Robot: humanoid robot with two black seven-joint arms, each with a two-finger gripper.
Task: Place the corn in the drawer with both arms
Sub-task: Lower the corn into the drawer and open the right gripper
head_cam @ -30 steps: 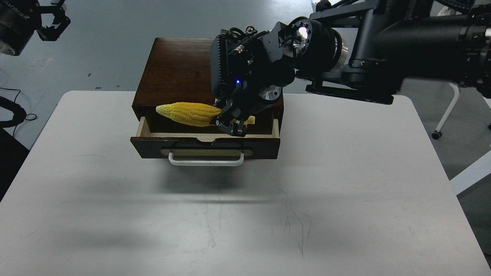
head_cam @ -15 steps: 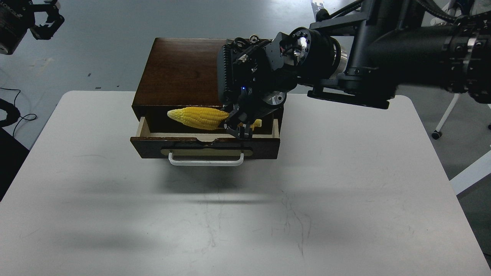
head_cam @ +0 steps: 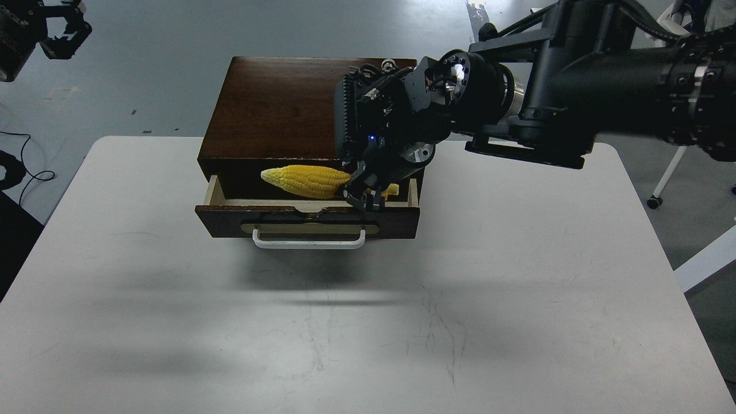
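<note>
The yellow corn (head_cam: pixel 305 180) lies level inside the open drawer (head_cam: pixel 307 221) of the dark brown wooden box (head_cam: pixel 270 109), tip pointing left. My right gripper (head_cam: pixel 365 192) reaches down into the drawer's right half and is shut on the corn's thick end; a bit of the pale stub shows to its right. My left gripper (head_cam: pixel 60 31) is raised at the top left corner, far from the box, its fingers apart and empty.
The box stands at the far edge of a white table (head_cam: pixel 368 316). The drawer's white bar handle (head_cam: pixel 309 241) faces me. A chair's base with castors (head_cam: pixel 661 190) stands off the table's right edge. Cables lie on the floor at the left.
My right gripper has moved right and lower with the corn, bringing it down into the drawer. My left gripper has drawn a little further up and left.
</note>
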